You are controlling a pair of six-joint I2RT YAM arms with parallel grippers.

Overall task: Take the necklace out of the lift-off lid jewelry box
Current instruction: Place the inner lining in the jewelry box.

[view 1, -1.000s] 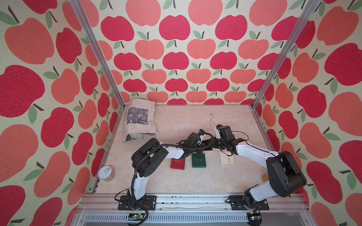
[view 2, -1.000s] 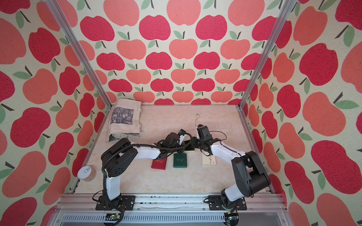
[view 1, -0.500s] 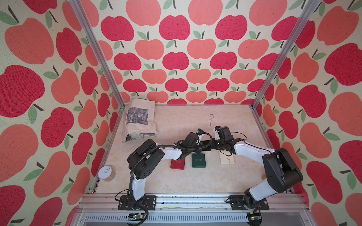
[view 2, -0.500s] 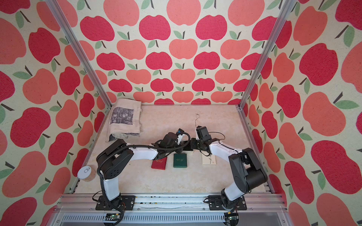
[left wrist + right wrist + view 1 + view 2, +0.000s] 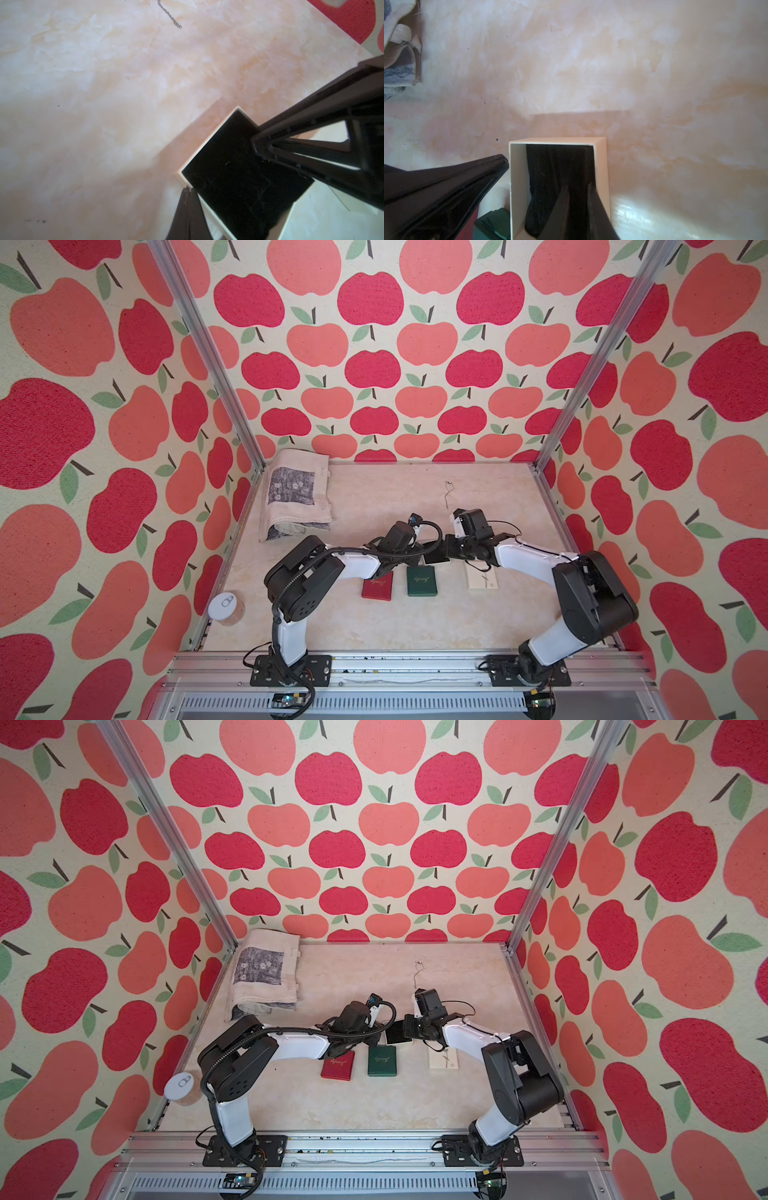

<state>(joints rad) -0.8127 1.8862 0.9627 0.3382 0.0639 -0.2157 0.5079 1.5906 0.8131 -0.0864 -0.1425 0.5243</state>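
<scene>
Right gripper (image 5: 256,145) has narrowed at the open box (image 5: 518,187) — grip unclear; left gripper (image 5: 188,193) closed; necklace (image 5: 172,19) already lies outside.

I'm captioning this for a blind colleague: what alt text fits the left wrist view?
An open cream jewelry box with a black lining sits on a marbled table; the right gripper reaches into it and the shut left gripper is at its corner. The end of a silver necklace lies apart from the box on the table.
</scene>
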